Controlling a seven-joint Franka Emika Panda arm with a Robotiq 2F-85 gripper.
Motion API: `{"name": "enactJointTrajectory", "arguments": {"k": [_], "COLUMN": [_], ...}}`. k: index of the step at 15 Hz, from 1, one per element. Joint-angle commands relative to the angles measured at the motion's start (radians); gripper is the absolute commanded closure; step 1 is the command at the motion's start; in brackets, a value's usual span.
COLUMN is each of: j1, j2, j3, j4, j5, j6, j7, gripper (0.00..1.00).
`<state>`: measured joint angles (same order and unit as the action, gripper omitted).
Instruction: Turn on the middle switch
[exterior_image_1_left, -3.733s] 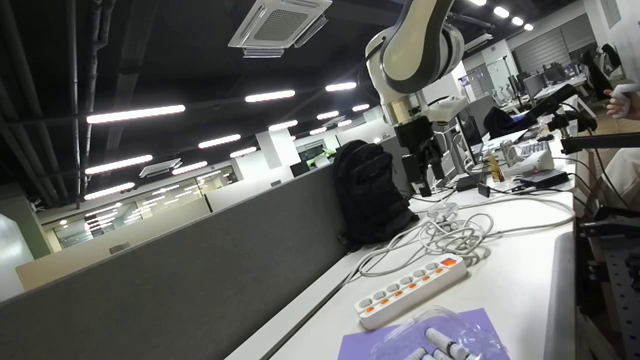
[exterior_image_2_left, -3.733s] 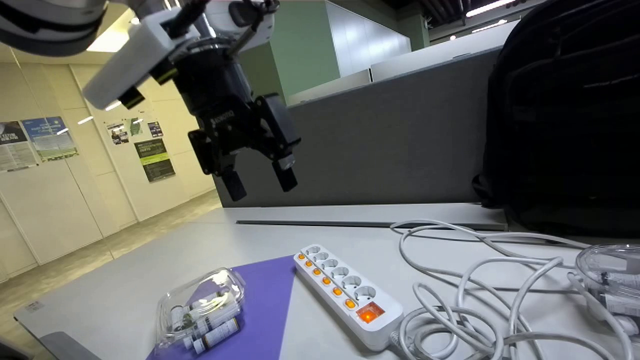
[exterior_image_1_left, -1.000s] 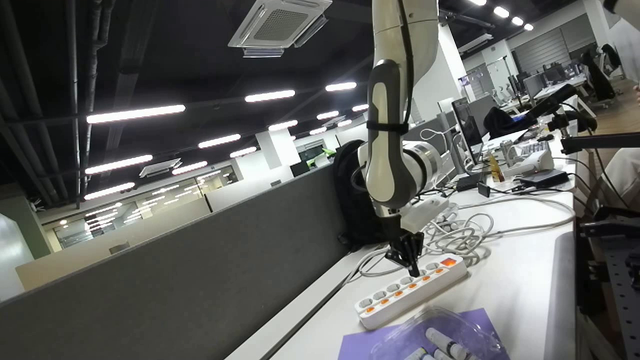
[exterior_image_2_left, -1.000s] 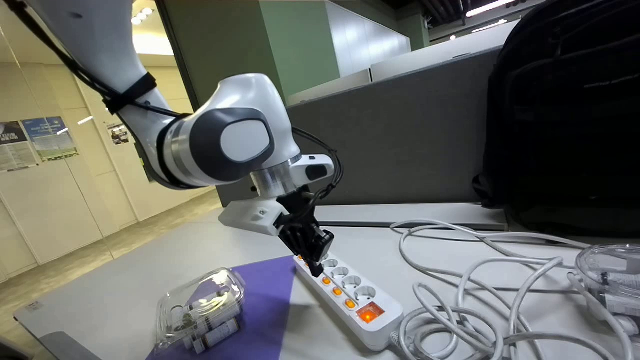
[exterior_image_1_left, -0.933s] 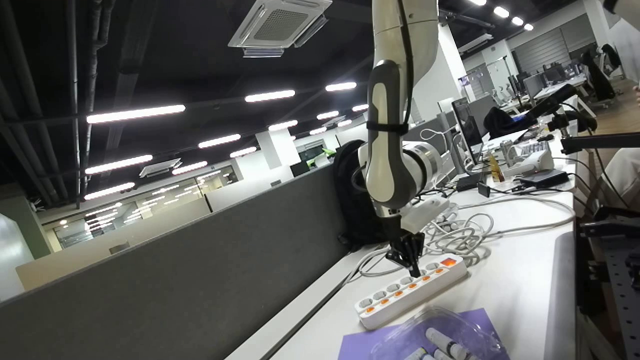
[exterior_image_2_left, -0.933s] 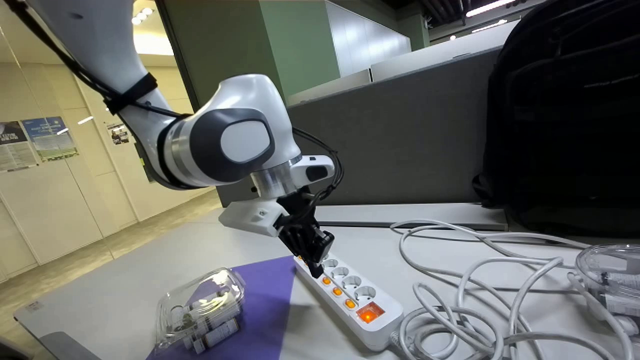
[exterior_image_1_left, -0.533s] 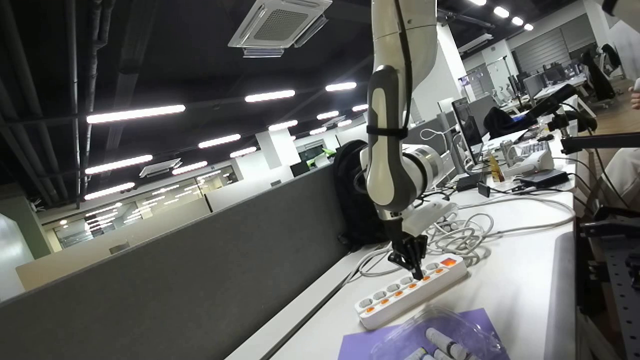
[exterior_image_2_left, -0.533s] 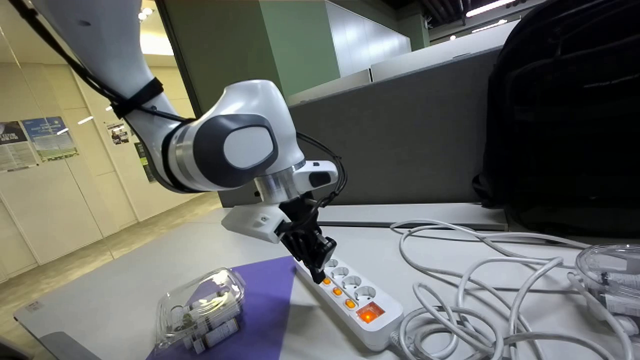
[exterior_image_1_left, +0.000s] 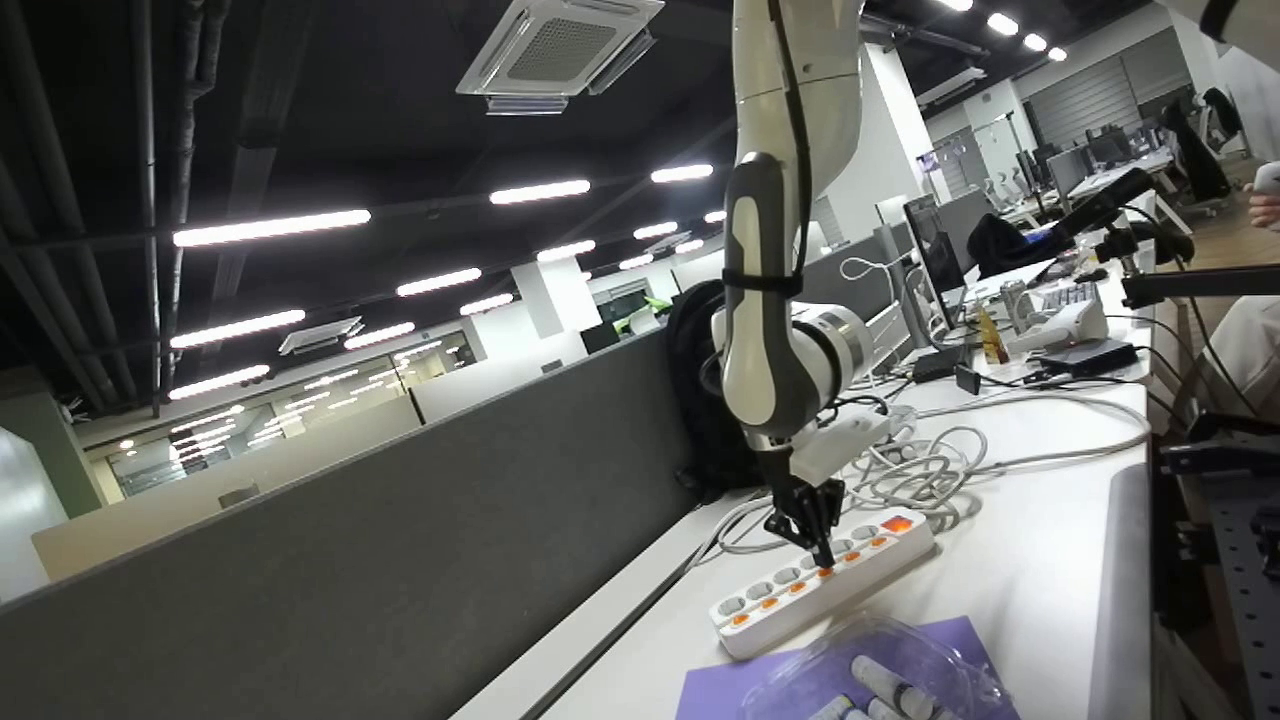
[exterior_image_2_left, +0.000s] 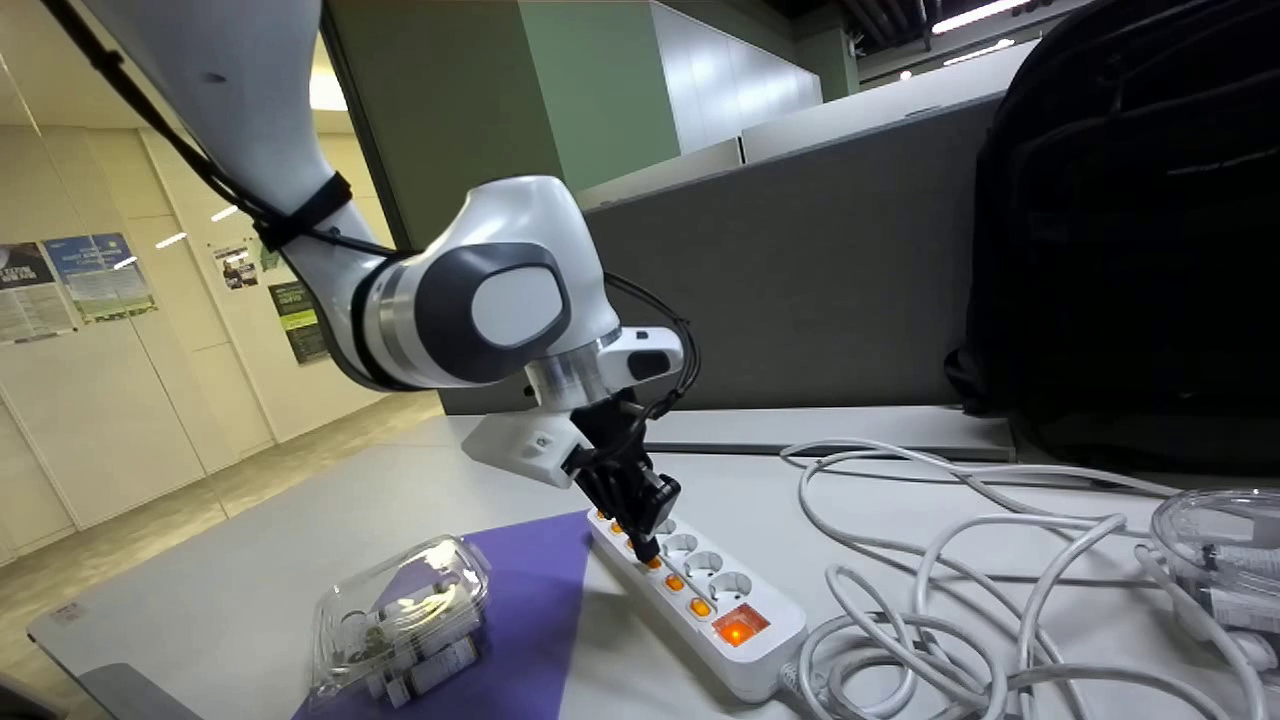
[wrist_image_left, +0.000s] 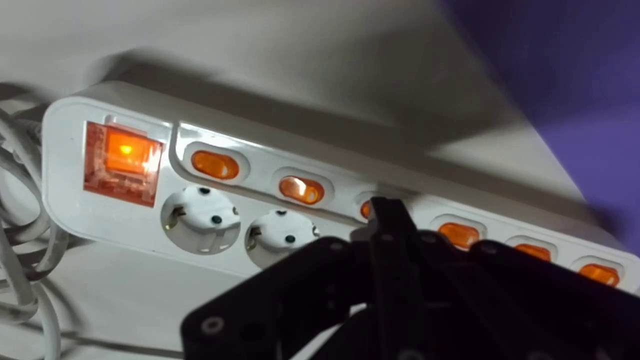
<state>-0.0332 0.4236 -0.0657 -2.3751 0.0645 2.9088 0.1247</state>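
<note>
Tightly together, fingers (wrist_image_left: 391, 217) partly hide orange switch (wrist_image_left: 365, 209); backpack (exterior_image_2_left: 1130, 250) in both exterior views only.

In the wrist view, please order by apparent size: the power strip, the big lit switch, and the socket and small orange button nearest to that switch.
1. Power strip, clearly the largest.
2. Big lit switch and socket: too alike to rank surely.
3. Small orange button, clearly the smallest.

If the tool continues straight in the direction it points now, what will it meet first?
Most likely the power strip, at the third small orange switch from the large lit switch; depth is unclear, so the tool may be touching it.
</note>
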Motion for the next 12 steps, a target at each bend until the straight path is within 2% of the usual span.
{"name": "enactJointTrajectory", "arguments": {"k": [1,5,8,10,12], "j1": [0.021,0.018,0.039,0.089,0.171], "j2": [0.038,0.049,0.059,0.074,0.099], "j3": [-0.01,0.006,-0.014,-0.066,-0.143], "j4": [0.047,0.061,0.072,0.09,0.124], "j5": [0.016,0.039,0.032,-0.006,-0.073], "j6": [-0.013,-0.01,-0.031,-0.08,-0.15], "j7": [0.042,0.041,0.057,0.096,0.175], "gripper": [1.0,1.0,1.0,1.0,1.0]}}
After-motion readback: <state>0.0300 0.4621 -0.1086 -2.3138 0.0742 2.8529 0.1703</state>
